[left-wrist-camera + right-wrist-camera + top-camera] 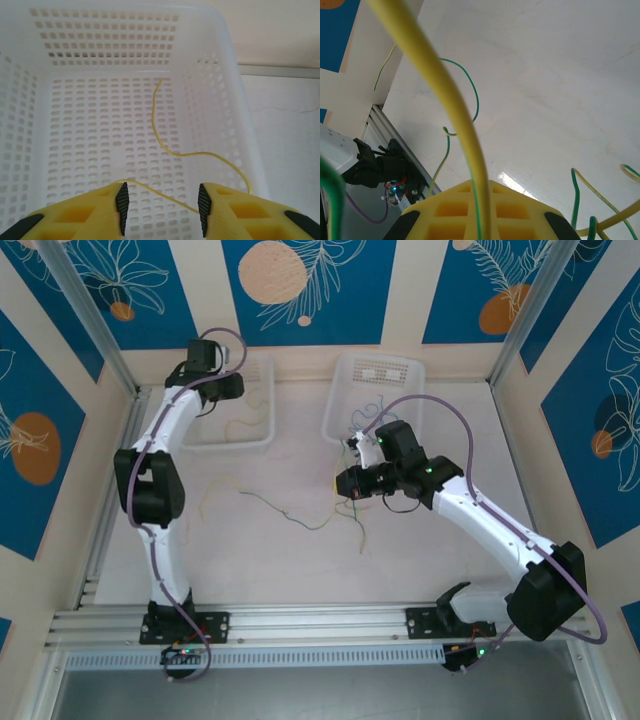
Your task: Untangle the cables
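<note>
My left gripper (160, 200) hangs open over the left white basket (100, 45). A thin yellow cable (160, 130) lies on the basket floor and runs under the gap between the fingers, untouched. In the top view this gripper (224, 388) is at the basket's far side. My right gripper (350, 482) is low over mid-table, shut on a yellow-green cable (445, 85) that rises out of its closed fingers (482, 185). More green and yellow cables (300, 518) trail over the table to its left, and some (575, 200) curl beside it.
A second white basket (380, 362) at the back right holds a few thin blue and green cables (365, 415). The left basket's near rim (228, 445) borders the open table. An aluminium rail (300, 620) runs along the front edge.
</note>
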`<state>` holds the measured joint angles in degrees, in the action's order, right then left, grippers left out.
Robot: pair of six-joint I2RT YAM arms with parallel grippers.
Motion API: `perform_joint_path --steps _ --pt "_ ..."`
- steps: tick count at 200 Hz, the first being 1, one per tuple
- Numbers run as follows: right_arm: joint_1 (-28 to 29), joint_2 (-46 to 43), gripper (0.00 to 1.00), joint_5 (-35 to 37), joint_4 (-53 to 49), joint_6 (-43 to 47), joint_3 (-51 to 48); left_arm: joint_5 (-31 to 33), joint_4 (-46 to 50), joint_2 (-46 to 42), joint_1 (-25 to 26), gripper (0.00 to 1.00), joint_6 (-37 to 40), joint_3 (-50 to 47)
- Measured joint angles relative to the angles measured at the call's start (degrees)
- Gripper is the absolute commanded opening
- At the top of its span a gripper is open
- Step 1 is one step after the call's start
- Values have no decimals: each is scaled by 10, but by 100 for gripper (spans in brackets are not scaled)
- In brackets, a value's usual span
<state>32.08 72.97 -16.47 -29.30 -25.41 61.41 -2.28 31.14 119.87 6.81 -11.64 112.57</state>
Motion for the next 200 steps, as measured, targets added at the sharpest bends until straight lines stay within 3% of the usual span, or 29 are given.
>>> perform_joint_path --steps 32,70,103,117,131,159,178,200 --pt "2 0 0 2 -3 0 13 5 -10 -92 12 45 -4 -99" --pt "6 13 0 1 -4 0 32 0 -51 -287 49 46 -13 -264" --pt "16 24 0 4 -10 0 37 -13 -90 -462 141 57 -5 -394" --pt "22 27 0 9 -14 0 42 -31 -100 -525 185 69 -2 -436" --pt "25 27 0 14 -17 0 43 -53 -113 -574 224 75 2 -472" --pt "25 28 0 31 -21 -11 45 -94 -127 -616 282 83 13 -526" --pt "25 36 0 40 -21 -21 47 -112 -129 -604 317 99 14 -553" --pt "25 50 0 47 -20 -34 50 -117 -134 -569 367 100 22 -569"
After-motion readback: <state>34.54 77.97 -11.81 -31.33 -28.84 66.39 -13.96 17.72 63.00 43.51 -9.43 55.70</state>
